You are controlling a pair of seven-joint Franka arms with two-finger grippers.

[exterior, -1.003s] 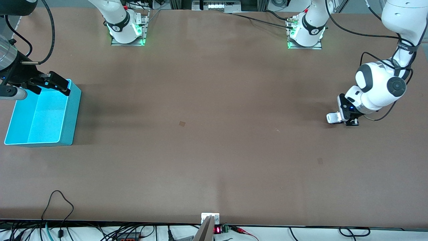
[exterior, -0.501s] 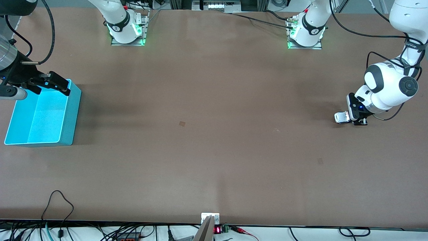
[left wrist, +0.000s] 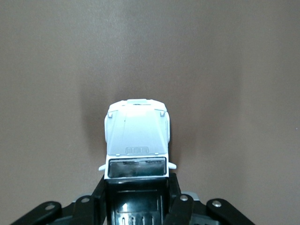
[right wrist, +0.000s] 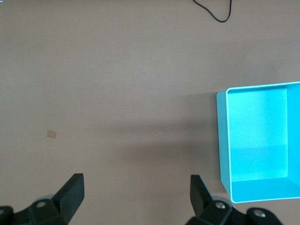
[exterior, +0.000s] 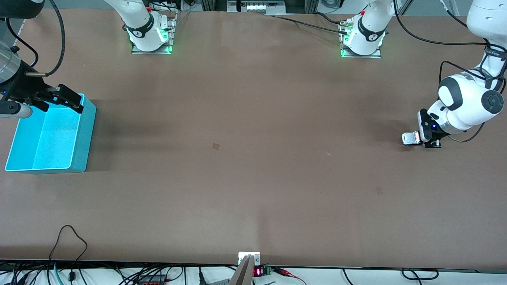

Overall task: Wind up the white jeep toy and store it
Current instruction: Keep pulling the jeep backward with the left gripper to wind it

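Observation:
The white jeep toy point(exterior: 410, 138) is on the table at the left arm's end, white hood forward and black roof to the rear; it also shows in the left wrist view point(left wrist: 136, 140). My left gripper point(exterior: 425, 139) is shut on the jeep's black rear, one finger on each side, low at the table. The cyan bin point(exterior: 51, 136) stands at the right arm's end and shows empty; the right wrist view point(right wrist: 257, 145) shows it too. My right gripper point(exterior: 61, 99) is open and empty, held over the bin's rim that is farthest from the front camera.
A small brown patch point(exterior: 215, 146) lies on the table near its middle. Cables point(exterior: 69, 241) trail over the table's edge nearest the front camera. The two arm bases point(exterior: 150, 33) stand along the edge farthest from that camera.
My left gripper has slid with the jeep along the table toward the left arm's end. The right arm has not moved.

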